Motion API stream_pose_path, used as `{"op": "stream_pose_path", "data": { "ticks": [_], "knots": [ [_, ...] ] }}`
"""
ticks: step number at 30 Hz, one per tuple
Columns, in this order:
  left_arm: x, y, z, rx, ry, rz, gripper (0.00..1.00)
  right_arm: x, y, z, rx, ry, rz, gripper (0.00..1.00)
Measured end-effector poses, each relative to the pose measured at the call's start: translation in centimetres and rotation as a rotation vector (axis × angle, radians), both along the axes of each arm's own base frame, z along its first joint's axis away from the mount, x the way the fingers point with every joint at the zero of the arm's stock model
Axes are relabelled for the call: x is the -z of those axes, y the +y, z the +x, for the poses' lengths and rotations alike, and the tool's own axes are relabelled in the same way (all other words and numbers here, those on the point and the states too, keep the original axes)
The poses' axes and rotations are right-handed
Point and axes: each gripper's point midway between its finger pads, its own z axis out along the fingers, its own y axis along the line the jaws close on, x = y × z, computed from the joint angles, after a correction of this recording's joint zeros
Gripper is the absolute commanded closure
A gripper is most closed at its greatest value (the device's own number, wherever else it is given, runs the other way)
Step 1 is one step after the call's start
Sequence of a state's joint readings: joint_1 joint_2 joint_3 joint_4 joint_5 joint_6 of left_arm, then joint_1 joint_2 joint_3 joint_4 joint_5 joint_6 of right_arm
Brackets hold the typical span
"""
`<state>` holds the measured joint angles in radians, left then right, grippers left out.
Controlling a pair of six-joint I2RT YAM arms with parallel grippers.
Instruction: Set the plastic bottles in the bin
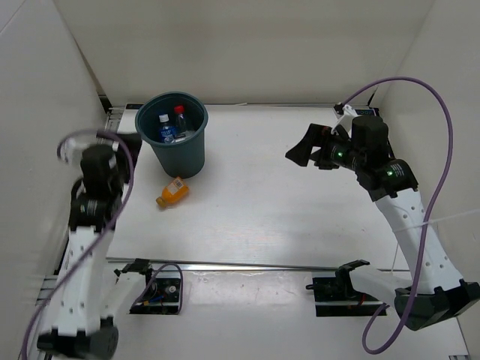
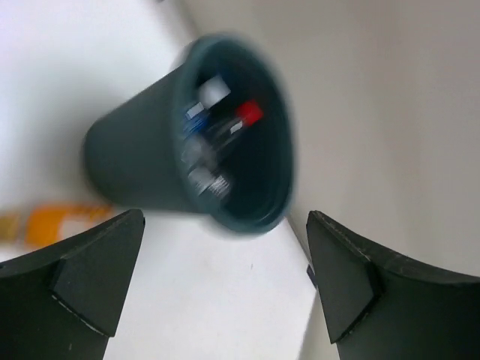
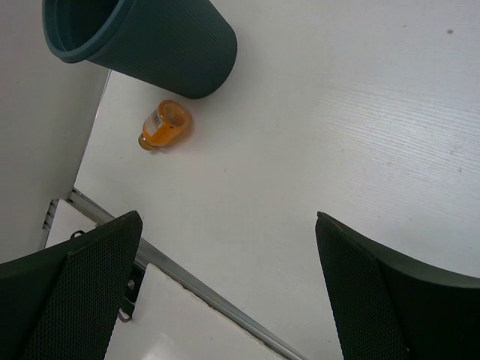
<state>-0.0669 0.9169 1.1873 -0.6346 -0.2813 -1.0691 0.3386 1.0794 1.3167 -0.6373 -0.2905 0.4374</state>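
Inside the bin (image 1: 182, 159) stand two clear bottles, the red-capped bottle (image 1: 179, 110) next to the white-capped bottle (image 1: 163, 118). The left wrist view is too blurred to show what else sits in there. The orange bottle (image 1: 172, 192) lies on its side on the table (image 1: 285, 217), just beside the bin's base. The left gripper (image 2: 223, 225) hangs just left of the bin, jaws spread wide, nothing held. The right gripper (image 3: 229, 225), well to the bin's right, gapes empty too.

bin (image 1: 174, 150) — matt dark teal plastic, finely ribbed wall | orange bottle (image 1: 172, 192) — glossy translucent plastic | tabletop (image 1: 270, 202) — smooth matt white | right pincer (image 3: 225, 292) pads (image 3: 90, 289) — black, dotted texture
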Motion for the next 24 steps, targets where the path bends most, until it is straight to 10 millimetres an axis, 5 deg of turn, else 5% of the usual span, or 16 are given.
{"op": "stream_pose_path", "data": {
  "ticks": [2,4,7,10,14,24],
  "knots": [
    [3.4,0.0,-2.8,-0.042,-0.012,-0.122,0.0,0.4,-0.1,0.0,0.003,0.011,-0.004,0.0],
    [9.3,-0.1,-5.4,-0.101,0.042,-0.268,0.0,0.5,-0.1,0.2,0.003,0.016,-0.005,0.0],
    [17.2,-0.2,-7.1,-0.193,0.159,-0.417,0.0,0.7,0.1,0.2,-0.006,0.026,-0.003,0.0],
    [22.2,-0.3,-7.7,-0.295,0.24,-0.543,0.0,1.1,0.4,0.3,-0.02,0.042,-0.002,0.0],
    [24.9,-0.7,-7.2,-0.375,0.296,-0.675,0.0,1.6,0.8,0.4,-0.043,0.059,-0.005,0.0],
    [25.1,-1.0,-2.8,-0.431,0.301,-0.754,0.0,1.9,0.6,0.2,-0.055,0.056,-0.024,0.0]
  ]
}}
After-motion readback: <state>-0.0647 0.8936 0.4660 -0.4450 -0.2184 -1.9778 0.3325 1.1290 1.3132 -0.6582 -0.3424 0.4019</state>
